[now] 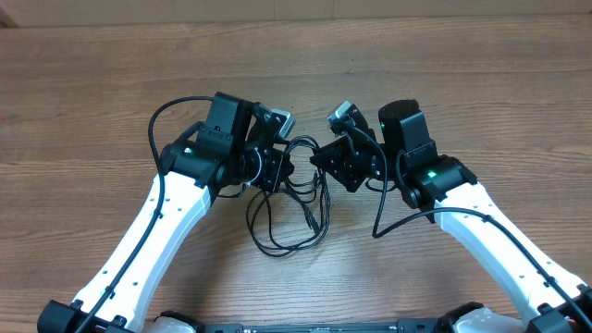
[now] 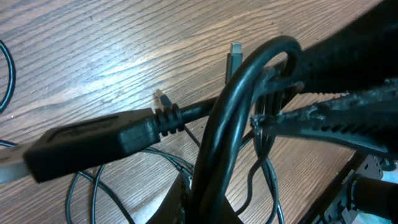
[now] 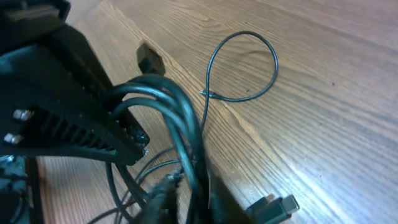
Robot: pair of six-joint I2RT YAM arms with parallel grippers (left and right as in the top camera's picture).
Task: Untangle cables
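Note:
The cables (image 1: 294,215) are thin black cords tangled between my two grippers, with loops trailing toward the table's front. My left gripper (image 1: 282,169) is shut, and a thick black cable loop (image 2: 231,118) rises in front of its jaws in the left wrist view. A black plug (image 2: 93,142) lies to its left and a silver plug tip (image 2: 235,57) stands behind it. My right gripper (image 1: 322,161) faces it a few centimetres away and is shut on several strands (image 3: 183,118). A thin loop (image 3: 244,62) and a black plug (image 3: 149,59) lie beyond it.
The wooden table (image 1: 481,83) runs all round the bundle. Two small plugs (image 3: 277,208) hang in the air beside the right jaws. Each arm's own thicker wire arcs next to it, the left arm's wire (image 1: 162,116) and the right arm's wire (image 1: 384,217).

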